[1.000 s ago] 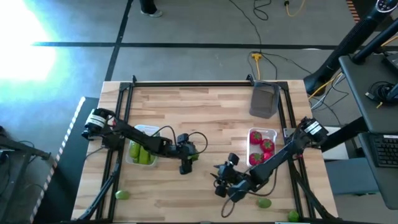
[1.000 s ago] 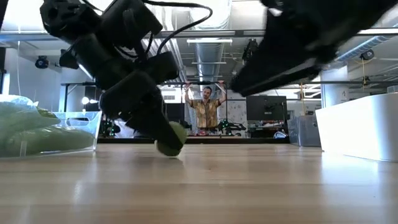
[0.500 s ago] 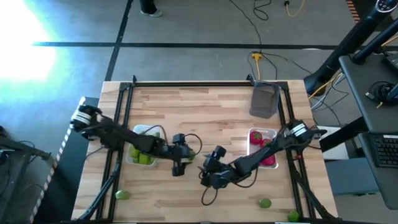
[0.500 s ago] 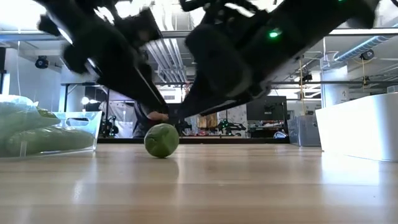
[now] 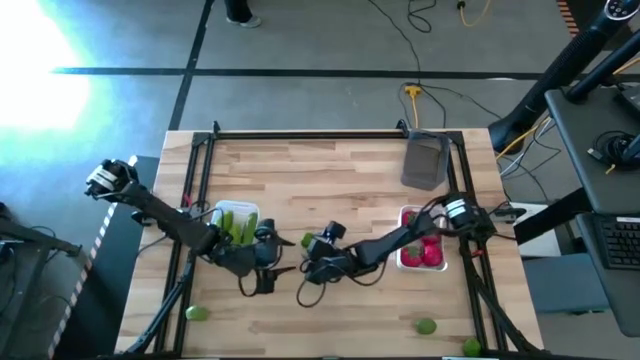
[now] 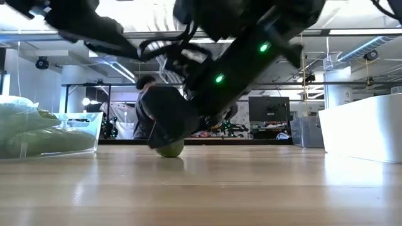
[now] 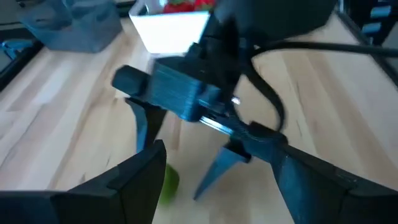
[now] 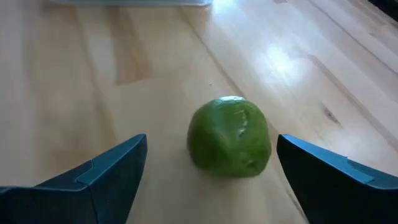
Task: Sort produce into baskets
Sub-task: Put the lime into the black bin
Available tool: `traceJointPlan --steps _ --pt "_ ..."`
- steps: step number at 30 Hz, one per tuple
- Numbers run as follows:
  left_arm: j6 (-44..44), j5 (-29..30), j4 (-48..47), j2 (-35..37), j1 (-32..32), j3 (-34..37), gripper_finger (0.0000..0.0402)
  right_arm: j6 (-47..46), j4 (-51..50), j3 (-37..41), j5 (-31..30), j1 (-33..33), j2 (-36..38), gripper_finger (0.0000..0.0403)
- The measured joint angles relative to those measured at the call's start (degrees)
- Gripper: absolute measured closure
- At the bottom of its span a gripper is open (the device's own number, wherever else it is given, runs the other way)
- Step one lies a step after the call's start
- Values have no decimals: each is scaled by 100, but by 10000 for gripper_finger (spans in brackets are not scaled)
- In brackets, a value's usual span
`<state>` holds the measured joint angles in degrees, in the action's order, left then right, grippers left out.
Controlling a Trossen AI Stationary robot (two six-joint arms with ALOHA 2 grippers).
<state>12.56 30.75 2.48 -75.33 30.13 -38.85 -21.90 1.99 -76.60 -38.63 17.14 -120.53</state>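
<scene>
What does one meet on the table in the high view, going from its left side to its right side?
Lime near the front-left corner → basket of cucumbers → left gripper → right gripper → basket of tomatoes → lime near the front edge → lime at the front-right corner.

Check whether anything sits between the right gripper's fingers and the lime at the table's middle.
Nothing visible does. In the right wrist view the lime lies on bare wood, centred ahead of the open right gripper. The left gripper is close by, off to the side.
</scene>
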Motion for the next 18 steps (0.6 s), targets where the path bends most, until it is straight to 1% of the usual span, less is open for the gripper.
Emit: traceJointPlan --steps 5,11,14,18 --pt "-27 11 -59 48 48 218 134 -53 -37 -159 10 -177 -247 56" --pt "-178 192 -39 111 26 304 134 -64 -25 -214 11 -289 -321 74" --pt "-243 194 -40 131 26 290 134 -78 -41 -214 11 -312 -313 91" --pt "-245 194 -98 142 26 225 134 -67 -103 -216 10 -312 -260 129"
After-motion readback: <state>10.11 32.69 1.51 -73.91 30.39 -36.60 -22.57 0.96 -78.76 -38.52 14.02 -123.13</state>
